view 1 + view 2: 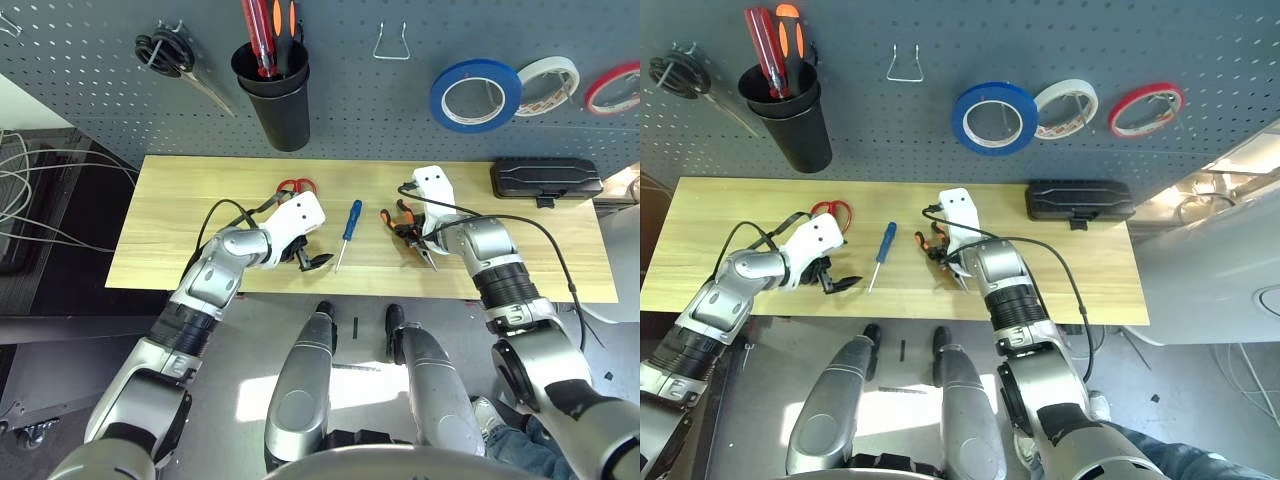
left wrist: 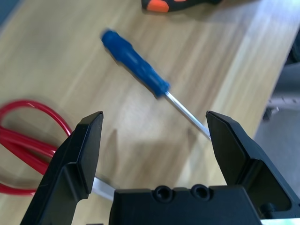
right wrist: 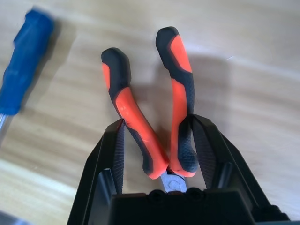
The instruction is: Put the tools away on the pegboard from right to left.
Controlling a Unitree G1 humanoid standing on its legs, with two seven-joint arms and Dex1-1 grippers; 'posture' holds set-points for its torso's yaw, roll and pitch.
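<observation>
Closest to the lens in the right wrist view: the fingers of our right gripper (image 3: 157, 119), part open, one to each side of the needle-nose pliers (image 3: 180, 126). Handles reach out ahead, past the fingertips; the pivot sits back between the fingers, toward the palm. Long axis thus runs roughly along our fingers, so closing should squeeze across the two handles. Contact with one handle or both: we cannot tell, and we do not count it as a firm hold. In the left wrist view, our left gripper (image 2: 154, 115) stands wide open with nothing gripped. The blue screwdriver (image 2: 136, 63) lies ahead of these jaws, aslant, its shaft tip close by one finger; the red-handled scissors (image 2: 33, 150) lie beside and partly beneath the other. From the head, we see the pliers on the table (image 1: 150, 215) at our right jaws, well apart from the left ones, the screwdriver lying between the two grippers. The right arm is plainly the nearer and, we judge, the one to lift. Blue tape roll (image 1: 440, 95) already hangs on the pegboard (image 1: 340, 110), beyond the right jaws; the black cup (image 1: 285, 125) is beyond and to their left.
</observation>
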